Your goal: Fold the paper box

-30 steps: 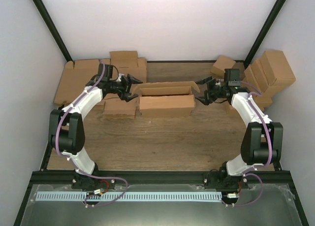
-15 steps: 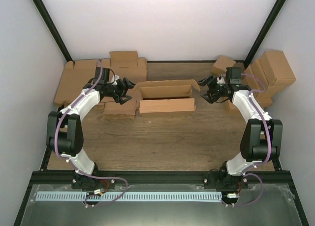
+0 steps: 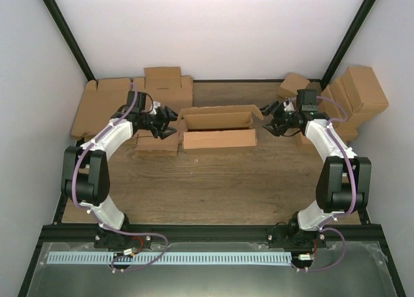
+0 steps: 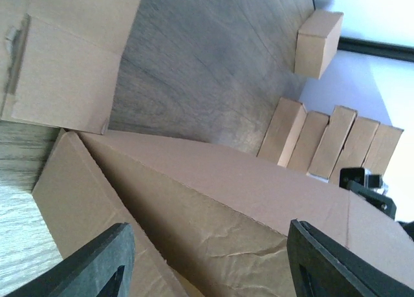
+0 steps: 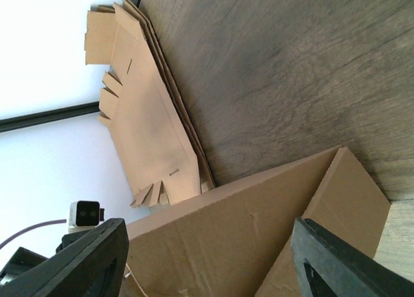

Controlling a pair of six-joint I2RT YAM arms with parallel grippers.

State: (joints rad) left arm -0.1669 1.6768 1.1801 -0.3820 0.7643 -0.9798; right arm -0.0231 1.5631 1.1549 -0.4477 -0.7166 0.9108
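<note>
The paper box (image 3: 218, 139) lies in the middle of the table as a long shallow tray of brown cardboard. Its back wall and end flaps stand up, and a front panel lies toward me. My left gripper (image 3: 169, 120) is at the box's left end with its jaws open. In the left wrist view the creased box wall (image 4: 259, 232) fills the gap of the left gripper (image 4: 217, 264), and neither finger touches it. My right gripper (image 3: 268, 118) is open at the right end. The box wall (image 5: 246, 232) is framed in the same way by the right gripper (image 5: 210, 264).
A pile of flat cardboard blanks (image 3: 103, 106) lies at the back left, with another flat piece (image 3: 156, 145) under my left arm. Ready-made brown boxes (image 3: 356, 96) are clustered at the back right, and one small box (image 3: 292, 85) sits behind my right gripper. White walls enclose the table.
The box's front panel looks narrower than a second ago, and the box has not visibly moved. The left gripper has shifted a little toward the front, the right one has hardly moved, and their jaws have narrowed slightly.
</note>
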